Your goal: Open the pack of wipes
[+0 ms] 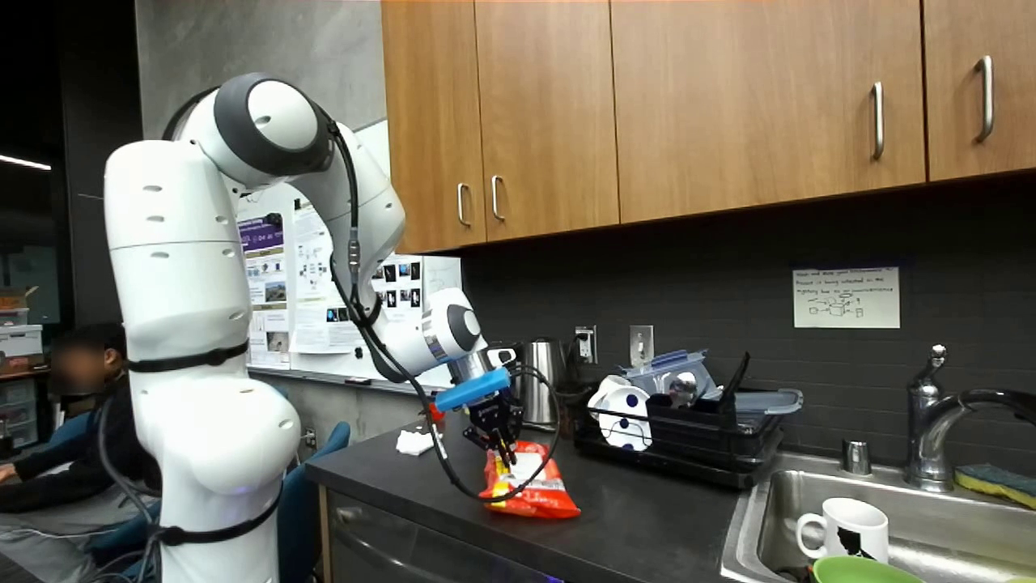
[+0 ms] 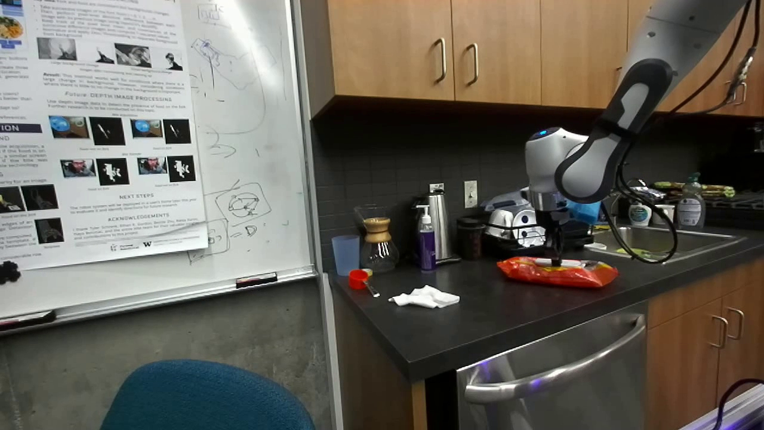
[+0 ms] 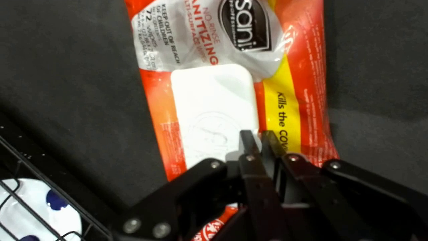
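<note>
The pack of wipes lies face up on the dark counter. It is an orange-red packet in both exterior views (image 1: 544,505) (image 2: 588,276) and in the wrist view (image 3: 309,110). Its white plastic lid (image 3: 214,107) lies flat and looks closed. My gripper points down onto the pack in both exterior views (image 1: 508,460) (image 2: 556,261). In the wrist view my gripper (image 3: 258,134) has its two fingertips close together with a narrow gap. One tip is over the lid, the other beside its edge, over the yellow stripe. Whether the tips touch the lid is unclear. The fingers hide the lid's near end.
A black dish rack (image 1: 672,455) with dishes stands beside the pack; its wires (image 3: 23,160) show in the wrist view. A kettle (image 2: 440,230), a purple pump bottle (image 2: 427,248), a white tissue (image 2: 427,297) and a red scoop (image 2: 358,279) are on the counter.
</note>
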### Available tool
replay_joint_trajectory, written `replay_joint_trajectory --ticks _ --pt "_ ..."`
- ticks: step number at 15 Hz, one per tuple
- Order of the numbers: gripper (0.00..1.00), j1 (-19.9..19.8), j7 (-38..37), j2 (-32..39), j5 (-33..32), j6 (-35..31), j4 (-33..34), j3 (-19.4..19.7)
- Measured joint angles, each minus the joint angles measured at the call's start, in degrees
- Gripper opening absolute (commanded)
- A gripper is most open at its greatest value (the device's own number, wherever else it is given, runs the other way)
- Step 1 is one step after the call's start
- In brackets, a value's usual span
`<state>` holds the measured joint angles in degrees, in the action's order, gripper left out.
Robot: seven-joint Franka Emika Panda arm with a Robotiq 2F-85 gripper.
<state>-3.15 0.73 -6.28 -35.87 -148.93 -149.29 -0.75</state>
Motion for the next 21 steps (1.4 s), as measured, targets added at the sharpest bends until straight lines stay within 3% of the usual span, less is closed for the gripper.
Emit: replay_joint_trajectory --ticks 21 --pt "0.03 -0.9 -0.2 -1.8 -0.2 -1.6 1.8 0.4"
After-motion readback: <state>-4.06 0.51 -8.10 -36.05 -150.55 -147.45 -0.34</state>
